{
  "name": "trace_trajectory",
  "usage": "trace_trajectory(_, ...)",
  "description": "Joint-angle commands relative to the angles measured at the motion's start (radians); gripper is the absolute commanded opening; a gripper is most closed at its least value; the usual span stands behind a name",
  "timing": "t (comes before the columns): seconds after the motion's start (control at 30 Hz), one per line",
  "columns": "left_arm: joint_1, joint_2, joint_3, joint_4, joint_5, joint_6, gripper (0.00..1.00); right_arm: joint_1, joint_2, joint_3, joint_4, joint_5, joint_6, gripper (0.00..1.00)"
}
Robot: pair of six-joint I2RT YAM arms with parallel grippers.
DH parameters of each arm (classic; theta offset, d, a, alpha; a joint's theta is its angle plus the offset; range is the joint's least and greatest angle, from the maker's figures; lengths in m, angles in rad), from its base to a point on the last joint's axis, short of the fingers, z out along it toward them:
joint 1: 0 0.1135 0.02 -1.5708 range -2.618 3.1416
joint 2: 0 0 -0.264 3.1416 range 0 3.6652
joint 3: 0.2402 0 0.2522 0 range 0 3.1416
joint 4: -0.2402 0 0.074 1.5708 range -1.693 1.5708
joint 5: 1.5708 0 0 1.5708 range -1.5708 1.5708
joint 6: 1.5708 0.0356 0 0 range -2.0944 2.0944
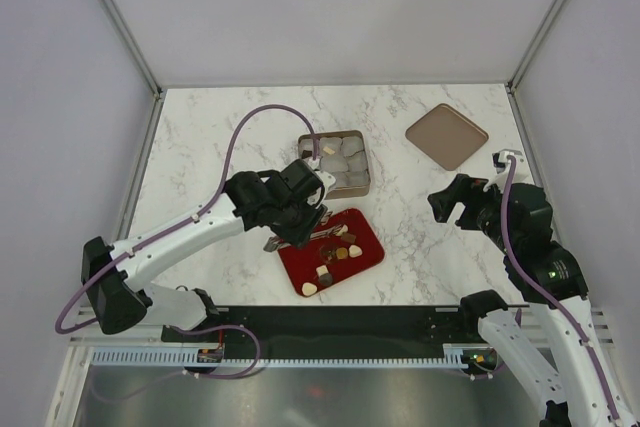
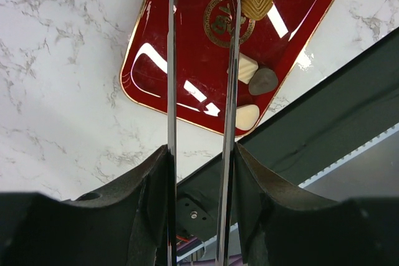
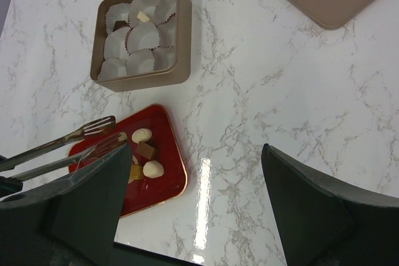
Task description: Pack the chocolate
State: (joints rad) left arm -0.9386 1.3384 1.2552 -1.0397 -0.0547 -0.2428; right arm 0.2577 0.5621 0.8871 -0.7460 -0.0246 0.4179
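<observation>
Left end effector [image 1: 306,207] grips tongs [image 3: 100,126] over red tray [image 2: 187,35]; right end effector [image 3: 196,172] gapes aloft.

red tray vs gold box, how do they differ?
The red tray is shallow and glossy; the gold box has tall walls and white paper cups inside. The tray holds most chocolates loose; the box holds two, in cups. The tray lies in front of the box, toward the near edge. Both sit flat on the marble table.
</observation>
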Motion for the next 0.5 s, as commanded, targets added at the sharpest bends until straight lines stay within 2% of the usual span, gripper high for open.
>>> trace_trajectory(0.0, -0.008, -0.012, -0.017, 0.013, 0.004, -0.045, 0.49, 0.0, 0.007, 0.029, 0.0, 0.017, -0.007, 0.93)
trace_trajectory(0.47, -0.012, 0.059, -0.02, 0.083, -0.004, -0.035, 0.49, 0.0, 0.01, 0.049, -0.003, 0.015, -0.005, 0.93)
